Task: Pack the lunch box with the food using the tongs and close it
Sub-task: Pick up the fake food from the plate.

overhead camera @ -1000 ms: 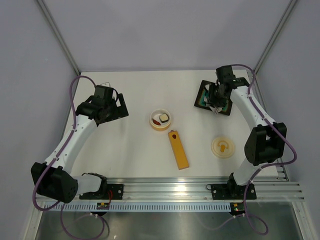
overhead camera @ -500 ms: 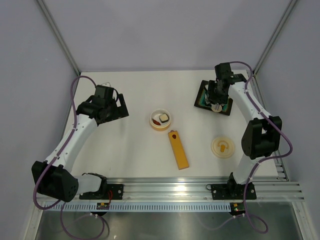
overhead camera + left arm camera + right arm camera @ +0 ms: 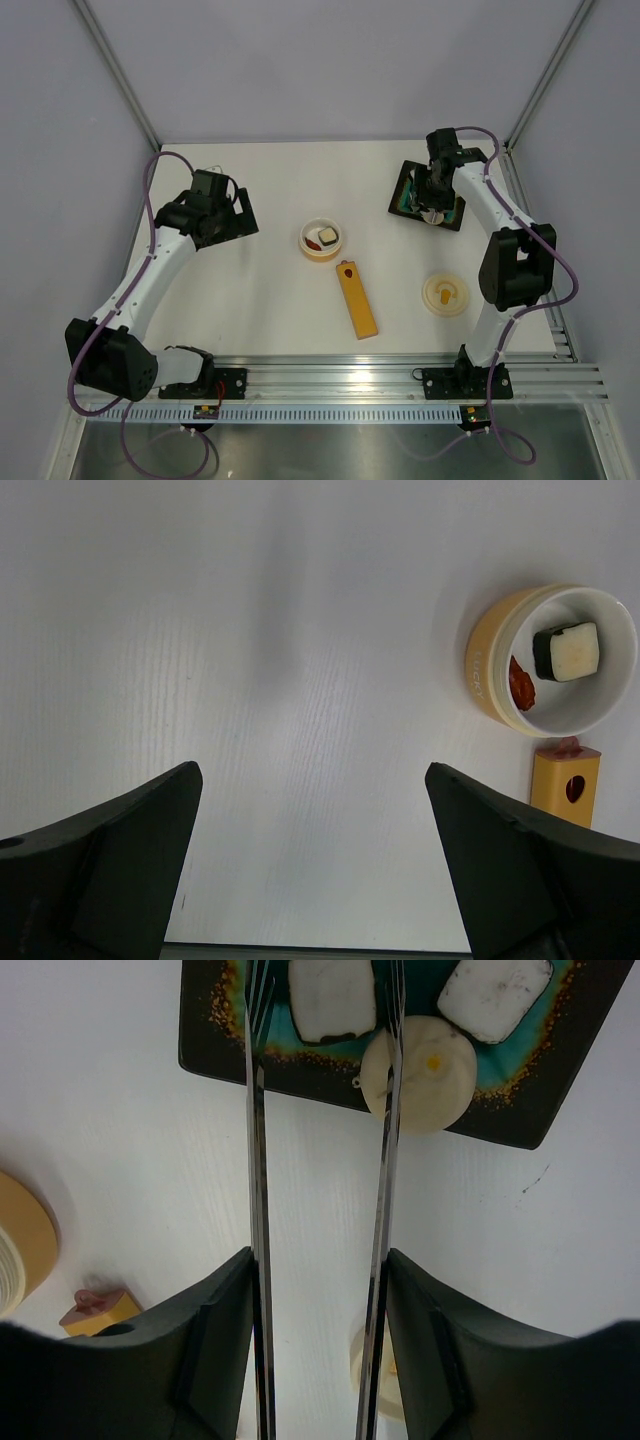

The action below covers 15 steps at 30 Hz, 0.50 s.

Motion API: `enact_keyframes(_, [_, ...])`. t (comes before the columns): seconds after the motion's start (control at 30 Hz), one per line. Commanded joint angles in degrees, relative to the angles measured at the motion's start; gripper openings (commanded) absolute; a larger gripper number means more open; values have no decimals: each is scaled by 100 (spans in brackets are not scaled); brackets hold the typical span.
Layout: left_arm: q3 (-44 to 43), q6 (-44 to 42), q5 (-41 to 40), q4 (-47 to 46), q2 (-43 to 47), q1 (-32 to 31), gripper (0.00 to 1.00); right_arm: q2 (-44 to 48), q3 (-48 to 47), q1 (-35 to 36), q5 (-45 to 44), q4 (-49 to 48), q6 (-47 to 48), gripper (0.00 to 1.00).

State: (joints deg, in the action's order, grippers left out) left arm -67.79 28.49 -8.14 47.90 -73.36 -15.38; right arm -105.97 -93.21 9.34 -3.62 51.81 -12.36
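The cream-yellow lunch box [image 3: 322, 240] stands mid-table, holding a white-and-dark block [image 3: 566, 650] and a reddish bit [image 3: 520, 683]. Its lid [image 3: 445, 295] lies apart, near the right arm. My right gripper [image 3: 320, 1270] is part open, holding the silver tongs [image 3: 258, 1210], over the black tray [image 3: 210, 1030]. The tongs' two arms stand apart on either side of a white block [image 3: 332, 998]. One arm crosses a cream oval [image 3: 430, 1070]. A second white block [image 3: 494, 992] lies beside them. My left gripper [image 3: 312, 780] hangs open and empty over bare table, left of the lunch box.
A long orange-yellow bar [image 3: 356, 300] with a red dot lies just in front of the lunch box. The black tray [image 3: 405, 195] sits at the back right, close to the frame post. Walls enclose the table on three sides.
The right wrist has shifted slightly left over the tray and the tongs' arms have spread wider. The left arm has not moved.
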Motion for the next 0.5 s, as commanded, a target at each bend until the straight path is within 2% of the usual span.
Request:
enact_keyframes(0.0, [-15, -28, 67, -193, -11, 35, 99, 7, -57, -47, 10, -22, 146, 59])
enact_keyframes(0.27, [20, -1, 67, -193, 32, 26, 99, -160, -215, -38, 107, 136, 260, 59])
enact_keyframes(0.37, [46, 7, 58, -193, 67, 35, 99, -143, -224, -47, 177, 136, 261, 56])
enact_keyframes(0.47, [73, 7, 50, -176, 85, 35, 99, -29, -207, -47, 256, 66, 260, 47])
